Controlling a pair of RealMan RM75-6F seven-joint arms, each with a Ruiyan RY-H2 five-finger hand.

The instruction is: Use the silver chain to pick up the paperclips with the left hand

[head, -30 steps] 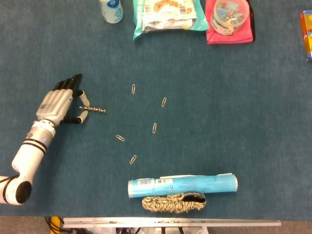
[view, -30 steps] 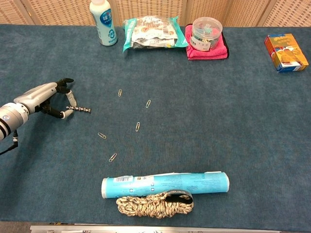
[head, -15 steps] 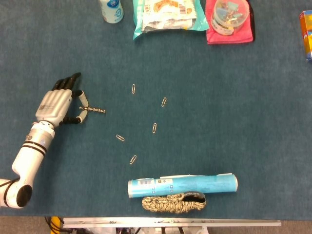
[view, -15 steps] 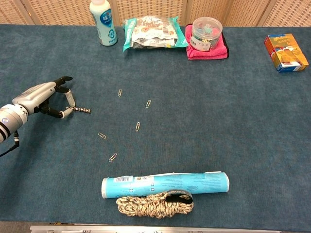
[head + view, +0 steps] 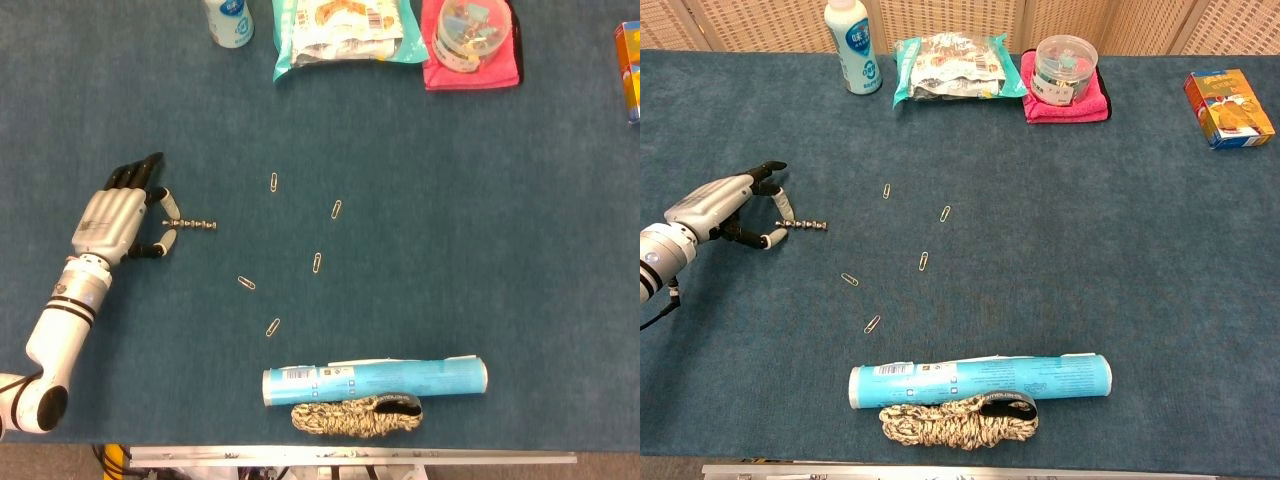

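A short silver chain lies flat on the blue table, also seen in the chest view as the chain. My left hand rests just left of it with fingers spread. The chain's left end lies between the thumb tip and a fingertip, and no pinch shows. Several paperclips lie scattered to the right of the chain, among them one near the top, one lower down and one nearest the front. The chest view shows the left hand low over the table. The right hand is out of both views.
A blue tube and a coil of rope lie at the front edge. Along the back stand a white bottle, a snack bag and a tub of clips on a pink cloth. A box sits far right.
My left arm has drawn slightly left and back toward the front. The chain has stayed where it was on the table.
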